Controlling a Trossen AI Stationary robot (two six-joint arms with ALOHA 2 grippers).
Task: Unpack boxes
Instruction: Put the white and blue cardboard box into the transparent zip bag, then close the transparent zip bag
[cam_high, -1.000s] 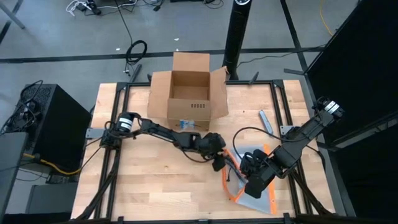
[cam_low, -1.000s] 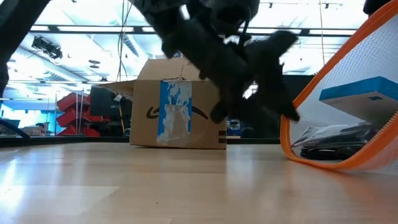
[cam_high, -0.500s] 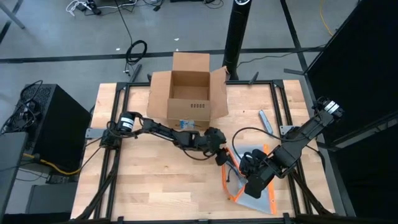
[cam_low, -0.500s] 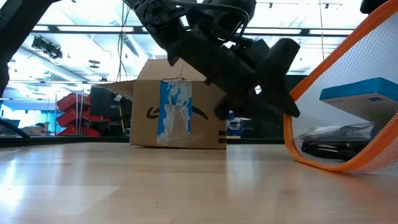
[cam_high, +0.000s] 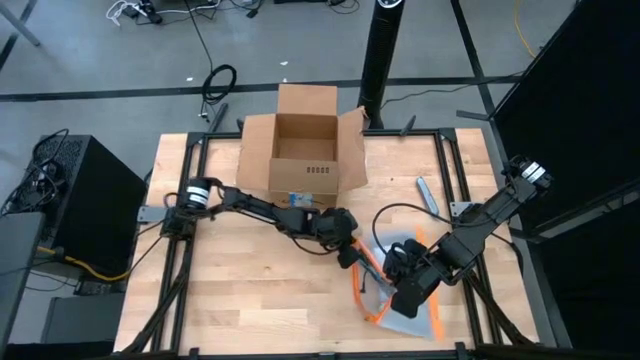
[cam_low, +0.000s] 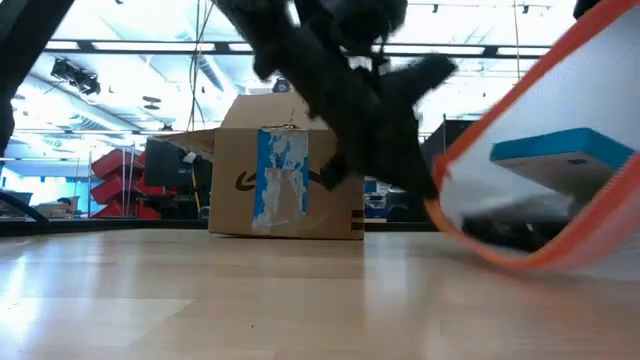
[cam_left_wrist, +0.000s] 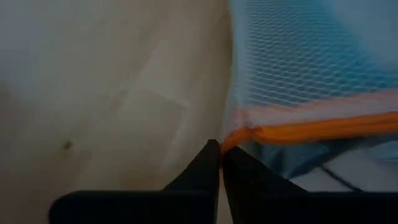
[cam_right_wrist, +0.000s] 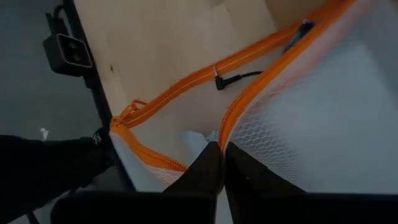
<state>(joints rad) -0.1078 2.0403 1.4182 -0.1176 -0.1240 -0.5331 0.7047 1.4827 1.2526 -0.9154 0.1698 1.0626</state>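
Observation:
A brown cardboard box (cam_high: 303, 150) stands on its bottom at the table's far middle, flaps spread open; the low view shows its blue-and-white label (cam_low: 283, 185). Near the table's right front lies a clear mesh pouch with an orange edge (cam_high: 408, 305). It holds a blue-topped packet (cam_low: 565, 150) and a dark cable. My left gripper (cam_high: 350, 254) is shut on the pouch's left side. My right gripper (cam_high: 400, 292) is shut on the pouch from the other side of its mouth. My left gripper pinches the pouch's orange edge (cam_left_wrist: 249, 134) between its two fingertips. It slants down at it from the table's left. That side of the mouth is raised off the wood. My right gripper pinches the opposite orange edge together with the mesh below it (cam_right_wrist: 233, 121), slanting steeply down from the right. The mouth gapes between the two holds; the pouch's near end (cam_high: 425, 325) lies on the table.
A grey flat strip (cam_high: 427, 195) lies on the table's right side. A black pole (cam_high: 380, 50) stands just behind the box. A black cabinet (cam_high: 90, 200) stands off the left edge. Bare wood (cam_high: 240, 290) spreads over the near left.
My left gripper has shut on the pouch's orange edge and drawn it a little toward the table's left. That side of the mouth has followed it and the contents have shifted with it. My right gripper has kept its place.

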